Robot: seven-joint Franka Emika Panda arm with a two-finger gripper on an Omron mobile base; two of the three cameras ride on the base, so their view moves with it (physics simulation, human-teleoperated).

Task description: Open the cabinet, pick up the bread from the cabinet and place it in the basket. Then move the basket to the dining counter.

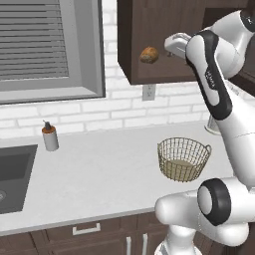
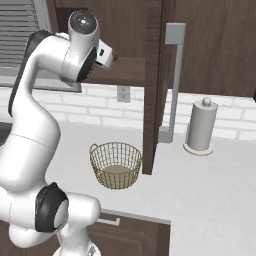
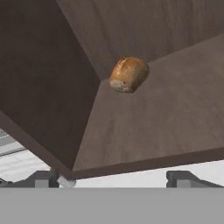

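Note:
The cabinet (image 1: 134,30) stands open, its door (image 2: 152,90) swung out with the silver bar handle (image 2: 172,85) facing the room. The bread (image 1: 149,55) is a small golden-brown roll lying on the cabinet's shelf, seen near the back corner (image 3: 128,74) in the hand view. My gripper (image 1: 168,49) hovers open just outside the shelf's front edge, level with the roll and apart from it. Both fingertips (image 3: 43,178) show wide apart with nothing between them. On the worktop below stands the wire basket (image 1: 183,158) (image 2: 116,164), holding nothing. The dining counter is out of view.
A soap dispenser (image 1: 49,137) stands by the sink (image 1: 12,174) at the left. A paper towel holder (image 2: 201,125) is on the worktop right of the open door. The window (image 1: 45,45) and a wall outlet (image 1: 148,92) are behind.

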